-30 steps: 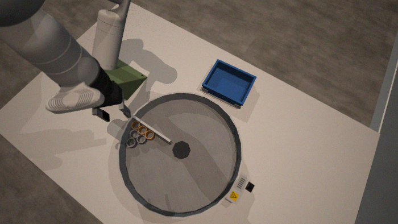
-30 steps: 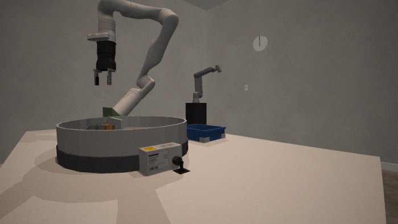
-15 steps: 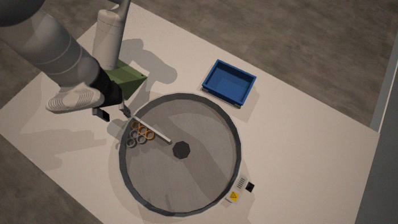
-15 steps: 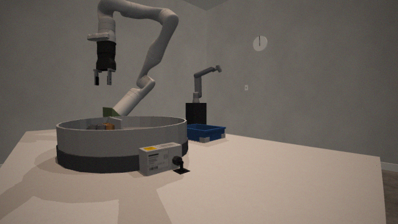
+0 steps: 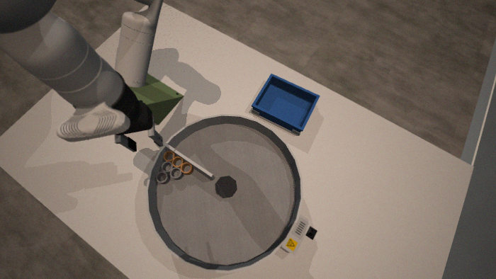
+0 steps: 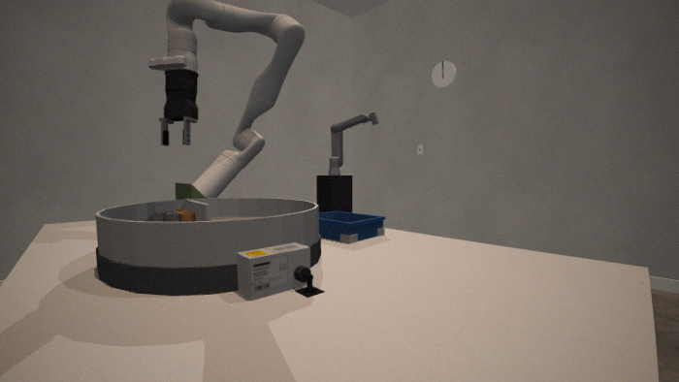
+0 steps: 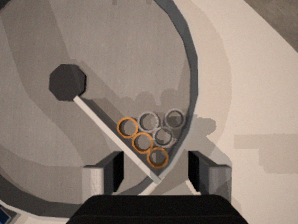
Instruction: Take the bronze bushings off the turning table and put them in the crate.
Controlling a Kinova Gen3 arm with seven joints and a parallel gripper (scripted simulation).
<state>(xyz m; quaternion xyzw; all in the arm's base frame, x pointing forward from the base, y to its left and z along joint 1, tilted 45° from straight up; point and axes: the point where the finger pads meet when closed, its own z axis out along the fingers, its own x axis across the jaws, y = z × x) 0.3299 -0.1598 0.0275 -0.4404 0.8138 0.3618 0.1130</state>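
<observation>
Bench [image 5: 372, 184] [image 6: 436, 301] below, the open, unladen end effector [image 5: 146, 142] [image 6: 176, 144] [image 7: 155, 164] should straddle one bronze bushing [image 5: 186, 168] [image 7: 127, 127], clearing the divider [image 5: 191, 161] [image 6: 198, 204] [image 7: 112, 135].

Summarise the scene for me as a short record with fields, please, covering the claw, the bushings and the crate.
claw: open, in the air above the turning table's edge
bronze bushings: three, in a row along the white bar
steel bushings: three, clustered beside the bronze ones
white bar: slants from near the dark hub to the rim
crate: blue, empty, beside the turning table
</observation>
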